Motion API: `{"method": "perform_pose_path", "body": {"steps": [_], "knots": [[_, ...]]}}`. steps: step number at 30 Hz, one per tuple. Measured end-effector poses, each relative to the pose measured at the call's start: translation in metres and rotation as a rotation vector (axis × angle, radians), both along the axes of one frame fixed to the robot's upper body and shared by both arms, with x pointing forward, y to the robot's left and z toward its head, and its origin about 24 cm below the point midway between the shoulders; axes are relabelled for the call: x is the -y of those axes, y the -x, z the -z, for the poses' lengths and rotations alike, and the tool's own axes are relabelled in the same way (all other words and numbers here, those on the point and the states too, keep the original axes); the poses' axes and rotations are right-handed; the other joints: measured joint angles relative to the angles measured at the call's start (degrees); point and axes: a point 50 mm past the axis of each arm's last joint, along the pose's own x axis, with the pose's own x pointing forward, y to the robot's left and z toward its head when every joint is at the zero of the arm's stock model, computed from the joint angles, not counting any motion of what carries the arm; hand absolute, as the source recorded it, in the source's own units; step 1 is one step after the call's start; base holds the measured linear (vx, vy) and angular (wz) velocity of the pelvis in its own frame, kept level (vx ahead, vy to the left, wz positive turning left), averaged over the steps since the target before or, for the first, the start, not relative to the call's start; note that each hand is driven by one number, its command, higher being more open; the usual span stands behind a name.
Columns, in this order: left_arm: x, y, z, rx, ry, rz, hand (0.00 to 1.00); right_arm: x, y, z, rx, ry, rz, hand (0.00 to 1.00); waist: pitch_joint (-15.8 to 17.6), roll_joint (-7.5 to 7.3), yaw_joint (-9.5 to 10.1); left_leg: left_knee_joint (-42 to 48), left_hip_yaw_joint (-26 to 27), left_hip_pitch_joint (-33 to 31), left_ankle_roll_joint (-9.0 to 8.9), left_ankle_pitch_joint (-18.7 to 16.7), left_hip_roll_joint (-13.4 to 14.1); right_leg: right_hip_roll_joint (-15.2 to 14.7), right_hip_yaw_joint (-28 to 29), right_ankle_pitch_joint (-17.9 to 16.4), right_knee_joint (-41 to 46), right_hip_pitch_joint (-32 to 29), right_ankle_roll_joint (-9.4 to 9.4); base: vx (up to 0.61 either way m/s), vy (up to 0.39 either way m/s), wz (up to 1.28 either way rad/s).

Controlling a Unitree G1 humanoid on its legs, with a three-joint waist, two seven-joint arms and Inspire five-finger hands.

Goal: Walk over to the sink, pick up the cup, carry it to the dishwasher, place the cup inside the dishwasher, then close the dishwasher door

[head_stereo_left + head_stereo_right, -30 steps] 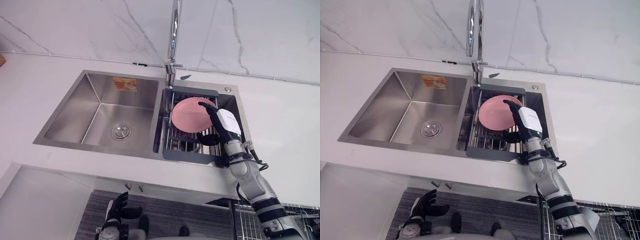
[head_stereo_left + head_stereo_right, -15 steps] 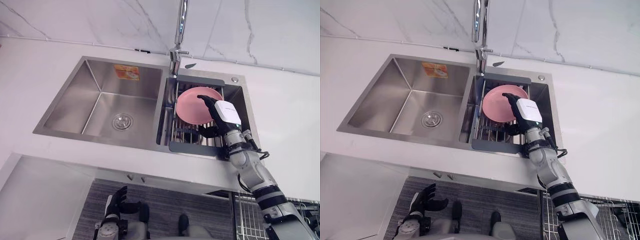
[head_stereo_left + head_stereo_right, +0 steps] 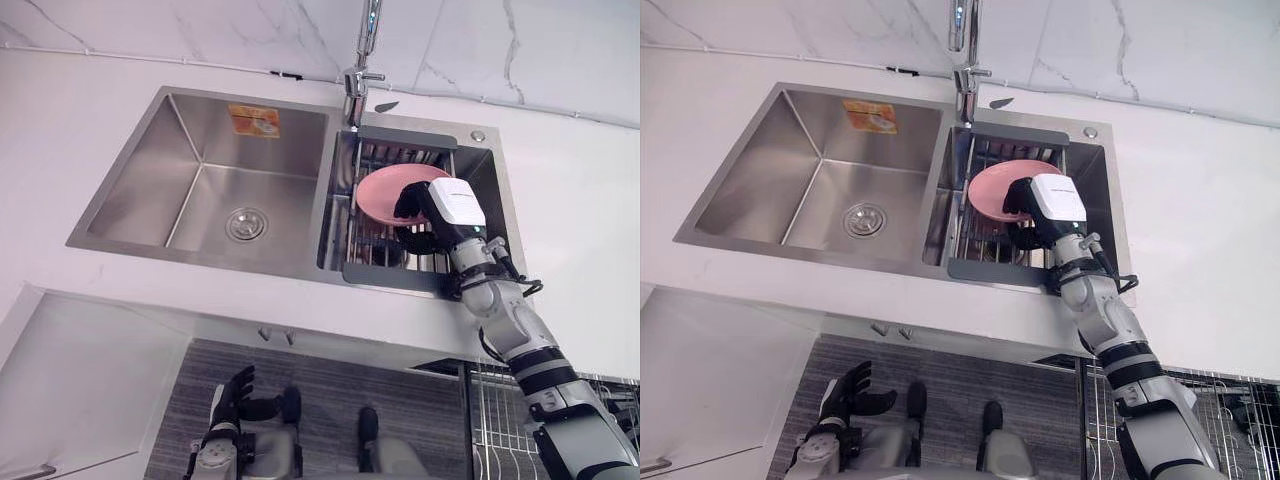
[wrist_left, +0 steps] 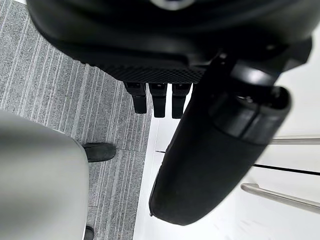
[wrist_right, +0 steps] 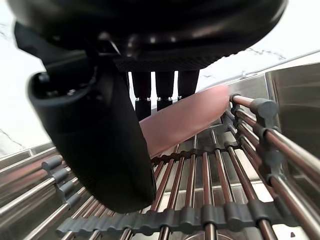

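A pink dish (image 3: 380,188) leans in the wire drying rack (image 3: 398,276) that sits in the sink's right basin; no other cup-like thing shows. My right hand (image 3: 440,215) reaches into the rack from the front. Its fingers curl over the dish's rim and its thumb lies under it. In the right wrist view the pink rim (image 5: 186,120) runs between the fingers (image 5: 157,87) and the thumb (image 5: 102,145), above the rack bars (image 5: 200,216). My left hand (image 3: 228,402) hangs low over the floor with straight fingers (image 4: 158,102).
The steel sink's left basin (image 3: 200,190) holds just its drain. A tall faucet (image 3: 366,50) rises behind the divider. White countertop (image 3: 570,230) surrounds the sink. A wire dishwasher rack (image 3: 500,425) juts out at the lower right, over grey striped floor (image 3: 330,390).
The right hand's fingers, straight against the pink dish before, have curled over its rim. The camera has tipped down, so the sink sits higher in the picture. The left hand stays low.
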Motion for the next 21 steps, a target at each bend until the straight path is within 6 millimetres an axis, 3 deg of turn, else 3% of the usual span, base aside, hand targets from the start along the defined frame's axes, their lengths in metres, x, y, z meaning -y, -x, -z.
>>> {"method": "perform_pose_path", "body": {"steps": [11,21], "knots": [[0.000,0.000,0.000,-0.001,0.002,0.002,0.90,-0.006,0.012,-0.004,0.033,-0.033,-0.037,0.30,0.01,0.02,-0.08,0.02,0.49,0.31,-0.24,0.52,0.26,0.26,0.66,0.42,-0.05,0.13,-0.42,0.02,-0.009,-0.02],[-0.002,0.002,0.001,-0.010,0.008,-0.006,0.90,-0.020,0.029,-0.034,0.157,-0.055,-0.147,0.30,0.00,0.01,-0.24,-0.01,1.01,2.84,-0.16,-0.18,0.72,0.72,1.19,0.66,-0.89,2.68,-0.68,0.03,-0.016,-0.03]]}}
